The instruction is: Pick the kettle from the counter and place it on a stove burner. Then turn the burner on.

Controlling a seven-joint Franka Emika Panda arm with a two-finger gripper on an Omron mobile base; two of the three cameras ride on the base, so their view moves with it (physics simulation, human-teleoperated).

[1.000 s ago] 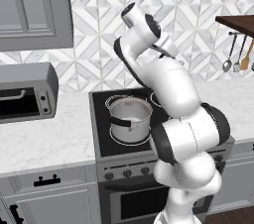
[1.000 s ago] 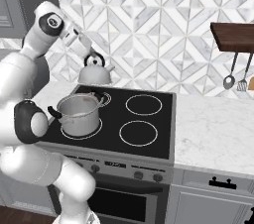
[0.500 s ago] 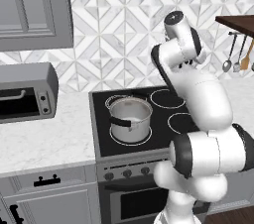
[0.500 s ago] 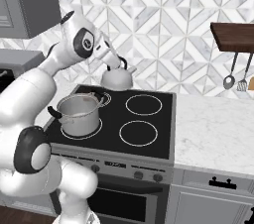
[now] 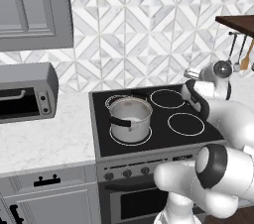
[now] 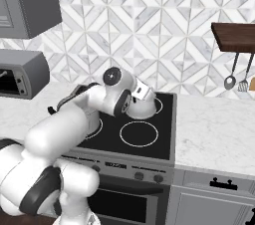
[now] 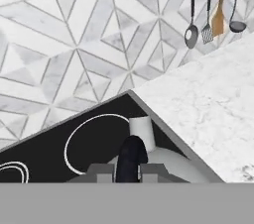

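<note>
The small silvery-white kettle (image 6: 145, 110) is over the back right stove burner (image 6: 158, 104) of the black cooktop; whether it rests on the glass I cannot tell. My gripper (image 6: 143, 97) is shut on its thin dark handle (image 7: 131, 157) from above. In the hand view the gripper (image 7: 130, 171) shows a finger (image 7: 101, 171) on each side of the handle, with the kettle's dome (image 7: 171, 166) and spout (image 7: 142, 130) below. A white burner ring (image 7: 74, 141) lies just beyond. The marble counter (image 6: 214, 124) runs to the right of the stove.
A steel pot (image 5: 130, 119) with a black side handle stands on the front left burner. A toaster oven (image 5: 25, 91) sits on the left counter. Utensils (image 7: 203, 20) hang on the tiled wall at the right under a wooden shelf (image 6: 234, 35). Stove knobs (image 5: 129, 172) line the front panel.
The arm has swung to the right, carrying the kettle from the back left of the stove to its back right corner. The pot has stayed put.
</note>
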